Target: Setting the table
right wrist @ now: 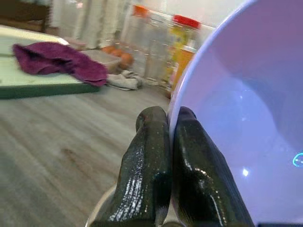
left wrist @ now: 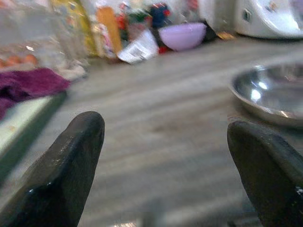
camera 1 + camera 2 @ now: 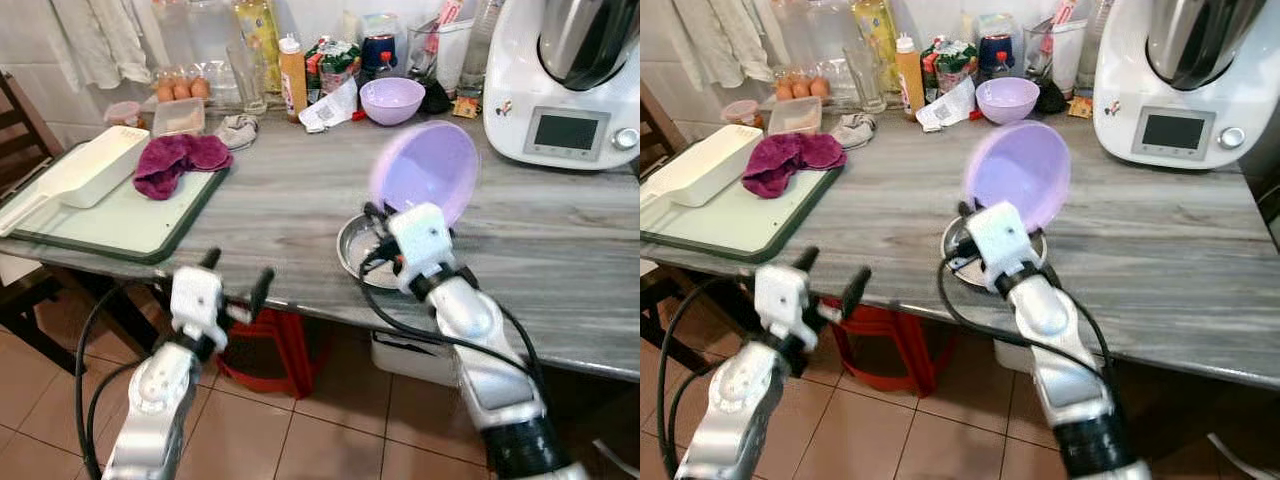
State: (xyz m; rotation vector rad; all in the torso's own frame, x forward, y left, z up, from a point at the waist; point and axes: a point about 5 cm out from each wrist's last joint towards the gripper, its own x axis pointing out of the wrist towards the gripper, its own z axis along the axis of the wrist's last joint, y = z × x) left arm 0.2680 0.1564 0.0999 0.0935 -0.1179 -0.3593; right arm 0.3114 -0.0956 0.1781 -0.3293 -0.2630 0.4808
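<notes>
My right gripper (image 1: 171,124) is shut on the rim of a lilac plastic bowl (image 3: 425,172), holding it tilted on edge above a small steel dish (image 3: 357,249) near the table's front edge. In the right wrist view the bowl (image 1: 246,123) stands close against the pinching fingers (image 1: 147,165). A second lilac bowl (image 3: 391,100) stands upright at the back of the grey wooden table (image 3: 290,200). My left gripper (image 3: 236,277) hangs open just off the table's front edge, left of the dish (image 2: 270,92), with nothing between its fingers (image 2: 66,170).
A green-rimmed tray (image 3: 120,225) at the left carries a white box (image 3: 85,170) and a purple cloth (image 3: 178,160). Bottles, a sauce bottle (image 3: 292,78), eggs and packets line the back. A white kitchen machine (image 3: 565,80) stands at the back right. A red stool (image 3: 265,360) is under the table.
</notes>
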